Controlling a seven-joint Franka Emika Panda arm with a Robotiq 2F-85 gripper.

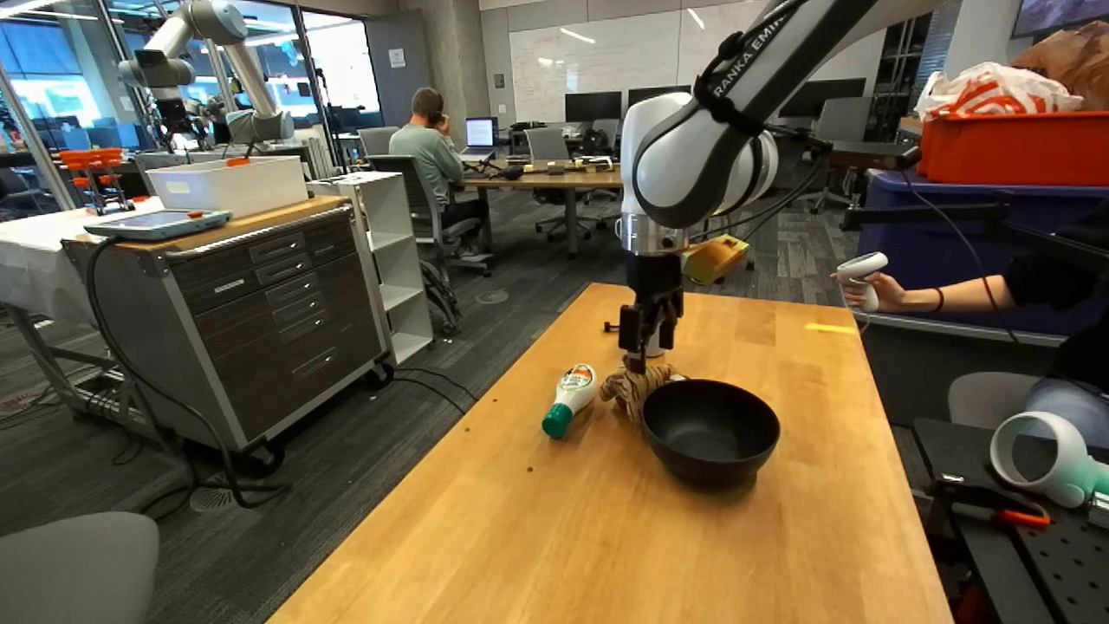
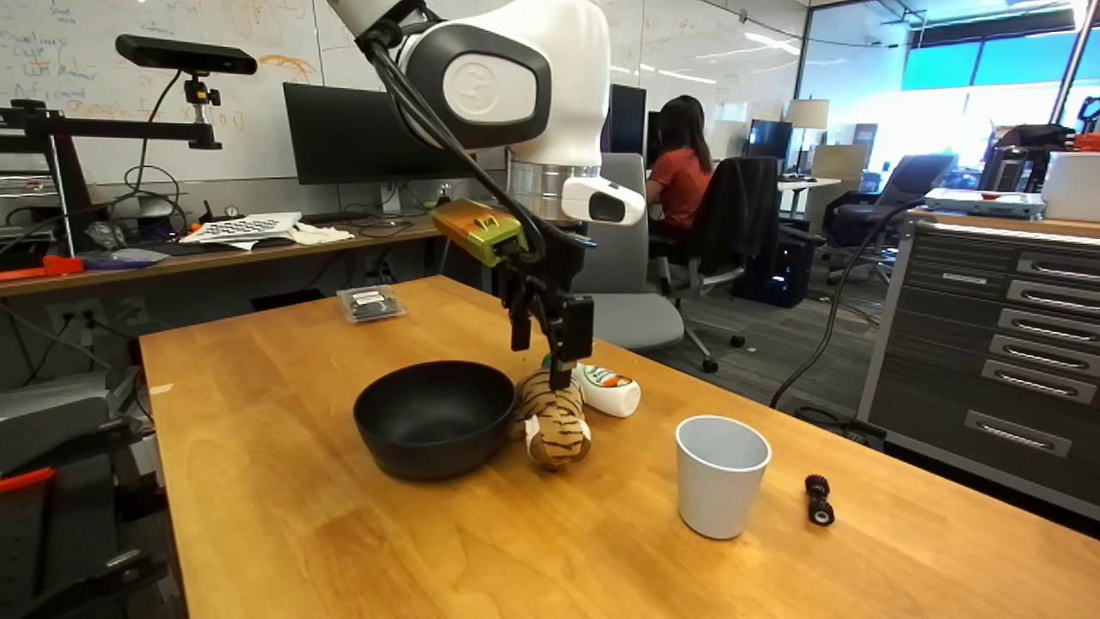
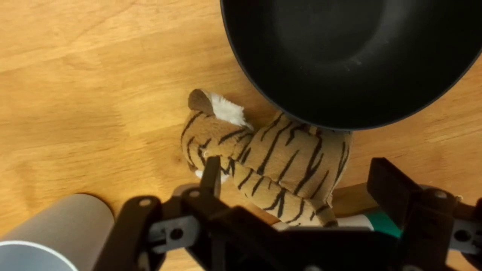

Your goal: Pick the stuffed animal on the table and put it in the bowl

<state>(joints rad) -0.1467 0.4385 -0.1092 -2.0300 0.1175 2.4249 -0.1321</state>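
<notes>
The stuffed animal is a tan plush tiger with dark stripes, lying on the light wood table (image 1: 563, 537). It shows in both exterior views (image 1: 625, 394) (image 2: 557, 421) and in the wrist view (image 3: 286, 145). The black bowl (image 1: 710, 433) (image 2: 434, 421) (image 3: 320, 86) stands right beside it; its rim overlaps the tiger's edge in the wrist view. My gripper (image 1: 651, 351) (image 2: 541, 364) (image 3: 296, 163) is open and points down over the tiger. In the wrist view one finger is over the head end and one is past the rear. I cannot tell whether they touch it.
A white bottle with a green cap (image 1: 572, 397) (image 2: 612, 391) (image 3: 354, 222) lies close to the tiger. A white cup (image 2: 720, 481) (image 3: 67, 229) stands near its head side. A small black part (image 2: 818, 500) and a clear plastic pack (image 2: 369, 303) lie on the table.
</notes>
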